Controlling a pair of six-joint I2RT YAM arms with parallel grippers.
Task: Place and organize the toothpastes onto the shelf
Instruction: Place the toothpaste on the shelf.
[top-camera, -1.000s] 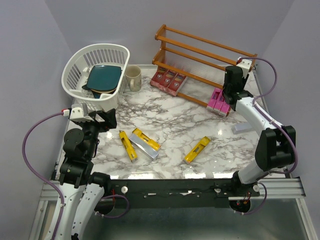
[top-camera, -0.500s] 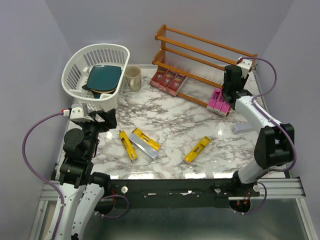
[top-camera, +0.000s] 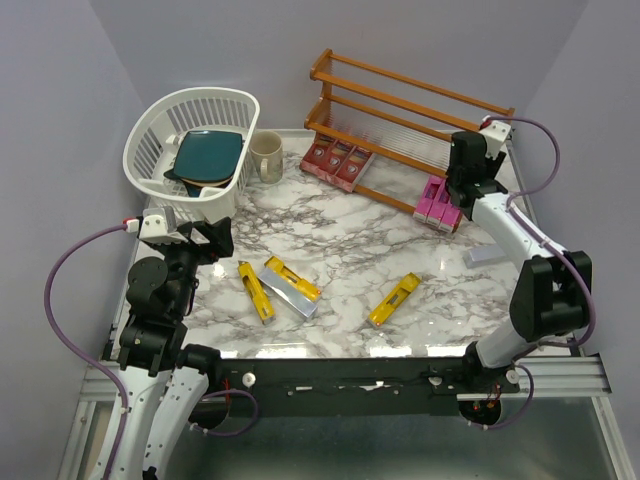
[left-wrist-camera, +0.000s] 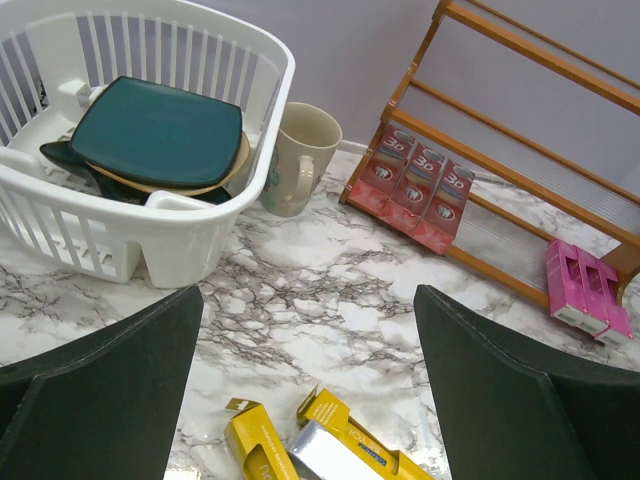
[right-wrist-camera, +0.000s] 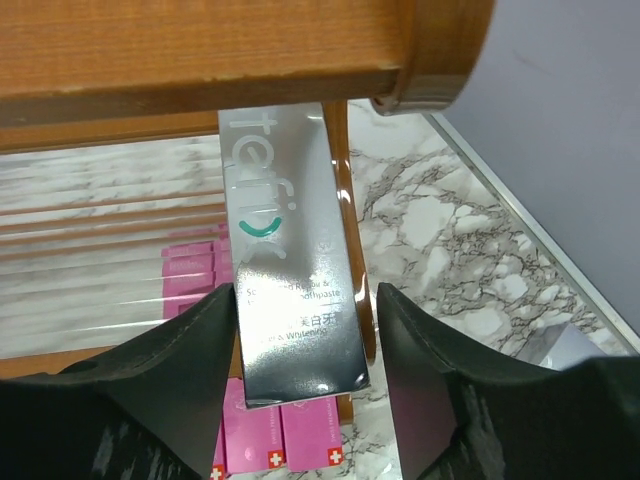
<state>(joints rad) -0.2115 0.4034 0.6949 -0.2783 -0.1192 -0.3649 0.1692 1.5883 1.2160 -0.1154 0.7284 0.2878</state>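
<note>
Yellow toothpastes (top-camera: 394, 300) lie loose at mid-table. The left gripper (left-wrist-camera: 305, 300), at 9 o'clock, is spread wide and empty. The right arm extends to 2 o'clock. The right gripper (right-wrist-camera: 305, 300) is opening around a silver toothpaste carton (right-wrist-camera: 290, 250), whose far end sits under the shelf (right-wrist-camera: 200, 50) rail, above the pink cartons (right-wrist-camera: 290, 435).
</note>
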